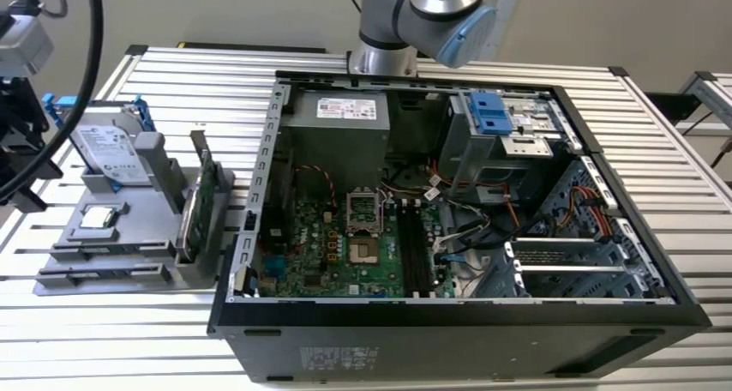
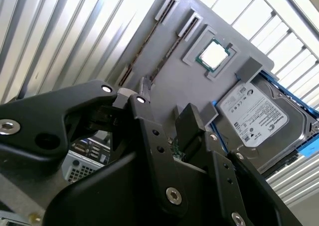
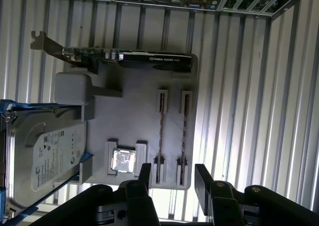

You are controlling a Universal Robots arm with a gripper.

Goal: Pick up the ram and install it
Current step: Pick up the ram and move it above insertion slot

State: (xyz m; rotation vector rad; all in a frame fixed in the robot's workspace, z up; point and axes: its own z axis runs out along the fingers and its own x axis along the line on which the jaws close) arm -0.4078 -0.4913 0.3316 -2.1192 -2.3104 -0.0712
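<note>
Starting at the exterior view's left: one gray holder [image 1: 115,275] sitting on the slatted table [image 1: 126,348], with one silver hard drive [image 1: 111,151] in blue rails at the end farther from the camera and one CPU chip [image 1: 101,218] in a square pocket just beside it. Counting two sticks in the first wrist view: ram stick [image 3: 160,131] and other ram stick [image 3: 183,131], both standing on edge in side-by-side slots of the holder, near the chip pocket, neither lifted out yet. Next along, one green card [image 1: 204,207] with a metal bracket, upright on edge at the holder's side nearest the case. Then one open PC case [image 1: 458,322] in the middle, with one green motherboard [image 1: 332,245] lying flat inside. One robot arm [image 1: 423,14] rising behind the case. Gripper [image 3: 172,169] hanging over the slot end of the holder, two black fingers [image 2: 154,136] spread apart and gripping nothing, both sticks showing in the gap between them in the first wrist view. Can't tell how high above the sticks it sits.
</note>
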